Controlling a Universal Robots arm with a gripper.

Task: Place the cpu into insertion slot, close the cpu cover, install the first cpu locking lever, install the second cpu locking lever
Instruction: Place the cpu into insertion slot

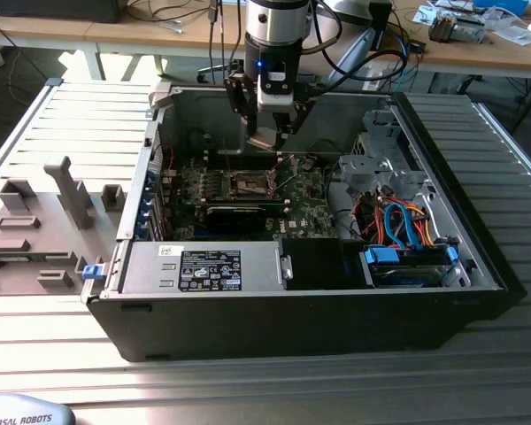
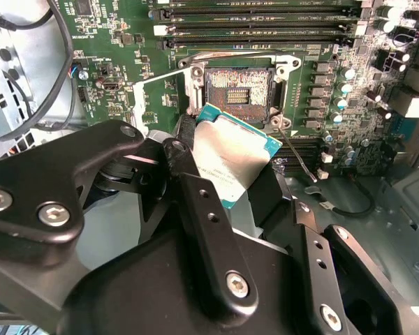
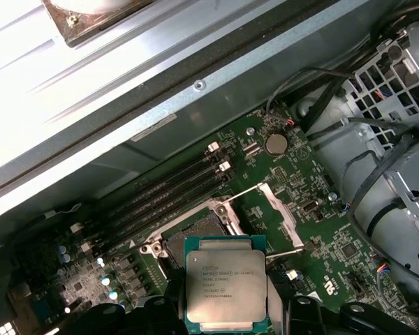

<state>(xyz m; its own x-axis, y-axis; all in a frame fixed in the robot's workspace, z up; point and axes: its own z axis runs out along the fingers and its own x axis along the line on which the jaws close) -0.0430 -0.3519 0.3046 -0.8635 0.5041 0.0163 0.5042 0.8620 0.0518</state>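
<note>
- The claw [image 1: 267, 138] hangs inside the open computer case [image 1: 310, 328], above the green circuit board [image 1: 308, 209]; I see its fingers [image 2: 184, 155] clenched on the cpu [image 2: 232, 157], one on each of two opposite edges.
- In the first wrist view I have the cpu [image 3: 227, 286] with its silver-grey top facing the camera and a green rim showing around it. Its lower part sits between the black fingers.
- In the exterior view the chip is held clear of the board, tilted, not seated.
- The insertion slot [image 2: 237, 91] lies open just beyond the cpu's far edge, its dark centre with contacts bare inside the silvery border.
- The cpu cover [image 3: 278, 207] stands swung up beside the slot, on the side towards the drive cage and cable bundle [image 3: 377, 181].
- A thin metal lever [image 2: 293, 148] juts free at the slot's side, not latched; I make out another wire lever [image 3: 241, 192] raised by the cover.
- Long black memory slots [image 3: 167, 192] run along the far side of the socket.
- The case rests on a ribbed metal table [image 1: 62, 115], with a grey fixture plate [image 1: 35, 239] at the exterior view's left.
</note>
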